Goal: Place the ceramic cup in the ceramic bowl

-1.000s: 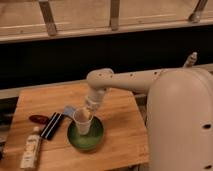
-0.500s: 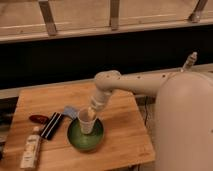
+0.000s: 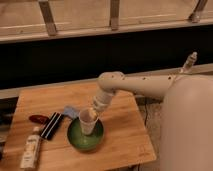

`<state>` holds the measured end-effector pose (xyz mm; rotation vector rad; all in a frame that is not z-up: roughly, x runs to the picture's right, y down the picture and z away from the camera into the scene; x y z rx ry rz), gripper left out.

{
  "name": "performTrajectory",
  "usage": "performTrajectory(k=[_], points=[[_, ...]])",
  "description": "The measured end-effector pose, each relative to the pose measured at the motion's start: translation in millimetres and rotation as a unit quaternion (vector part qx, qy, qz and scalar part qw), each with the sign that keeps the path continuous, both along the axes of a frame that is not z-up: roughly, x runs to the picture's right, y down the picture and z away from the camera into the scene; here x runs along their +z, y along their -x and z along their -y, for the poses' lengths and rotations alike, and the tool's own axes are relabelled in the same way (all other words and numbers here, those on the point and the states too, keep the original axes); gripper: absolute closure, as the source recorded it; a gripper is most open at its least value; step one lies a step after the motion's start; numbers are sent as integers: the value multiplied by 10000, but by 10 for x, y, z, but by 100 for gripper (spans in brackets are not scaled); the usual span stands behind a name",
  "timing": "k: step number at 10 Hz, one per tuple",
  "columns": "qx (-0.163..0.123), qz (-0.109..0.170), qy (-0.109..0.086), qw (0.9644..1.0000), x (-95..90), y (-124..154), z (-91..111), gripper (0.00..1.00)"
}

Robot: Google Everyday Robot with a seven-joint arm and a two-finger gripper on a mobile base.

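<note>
Now | gripper (image 3: pixel 94 113) seemingly clamping ceramic cup (image 3: pixel 88 121) | inside ceramic bowl (image 3: pixel 75 140) | labels unreadable

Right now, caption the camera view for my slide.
End effector at the ceramic cup's rim, cup inside the ceramic bowl on the wooden table.

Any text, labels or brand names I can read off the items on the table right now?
None can be read.
Bottle lying at the table's front left: pale label with dark marks, too blurred to read.
Flat black item beside it: no lettering visible.
Ceramic cup and ceramic bowl: plain, no markings.
The pincer is at the cup's rim, above the bowl; no sign on it.
</note>
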<state>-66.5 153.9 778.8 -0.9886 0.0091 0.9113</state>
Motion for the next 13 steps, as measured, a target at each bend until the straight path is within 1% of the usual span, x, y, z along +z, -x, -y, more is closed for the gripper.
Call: performTrajectory(k=[2,5,7,8,10,11,12,13], points=[[-20,41,-11,10000,-38,15,9,20],[-14,96,-85,9999,-98,36,35,20],[33,91,-233,9997,-184,4,138,20],[77,55,-361,9993,-265,-46,250,20],[242,-133,-657,9975,-413,-227,585,20],[357,-307,-757,9960,-412,-348,712,20],[547,-578,-892,9928,-364,-522,861,20],[748,-849,-1009,9884,-315,-710,983,20]])
